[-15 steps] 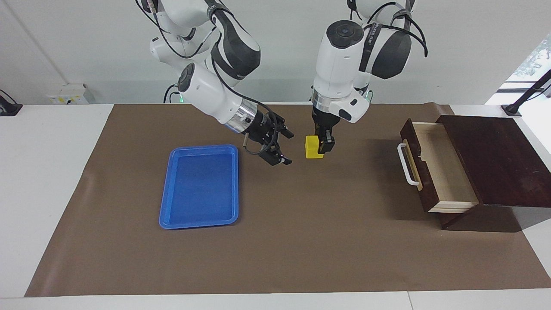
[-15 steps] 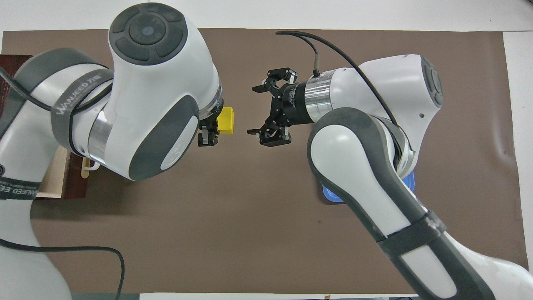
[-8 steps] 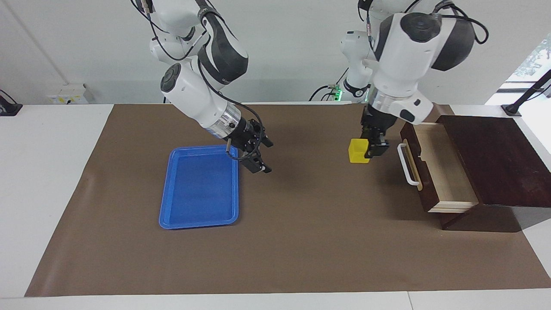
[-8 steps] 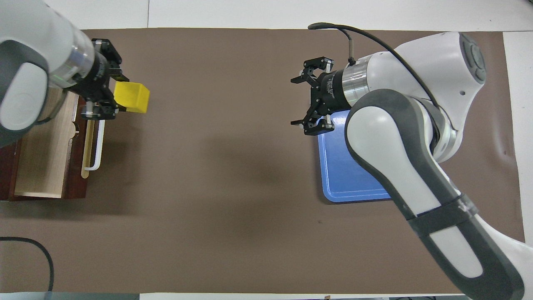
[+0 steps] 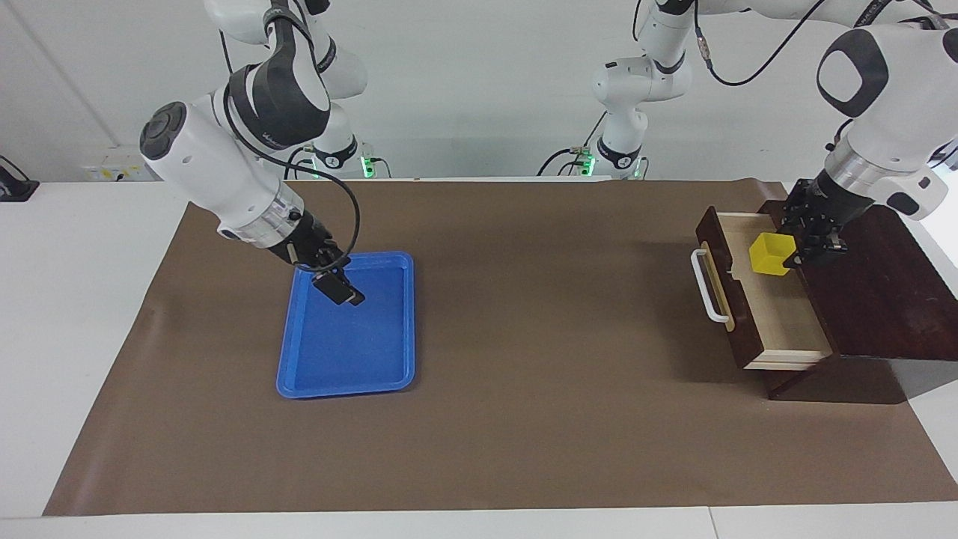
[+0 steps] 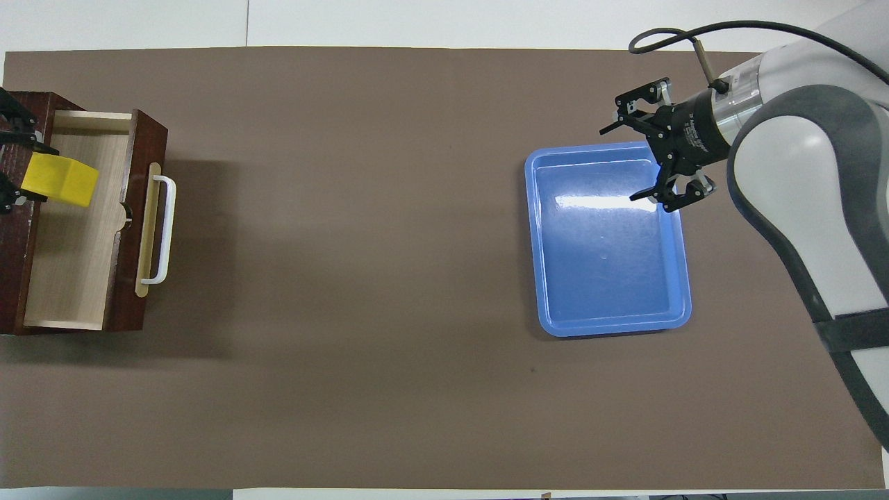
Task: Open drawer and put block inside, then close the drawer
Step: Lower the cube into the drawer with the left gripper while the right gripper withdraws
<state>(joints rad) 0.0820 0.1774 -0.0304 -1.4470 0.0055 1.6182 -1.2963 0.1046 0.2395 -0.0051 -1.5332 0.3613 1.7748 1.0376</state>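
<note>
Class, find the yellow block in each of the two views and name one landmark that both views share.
Facing view: yellow block at the picture's right, over the open drawer.
Overhead view: yellow block at the picture's left edge, over the drawer.
Shared landmark: the drawer's white handle.

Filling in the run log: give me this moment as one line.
drawer: open | yellow block: held over drawer | left gripper: shut on block | right gripper: open, over blue tray, moving away

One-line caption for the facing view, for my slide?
Left gripper holds the yellow block over the open drawer.
</note>
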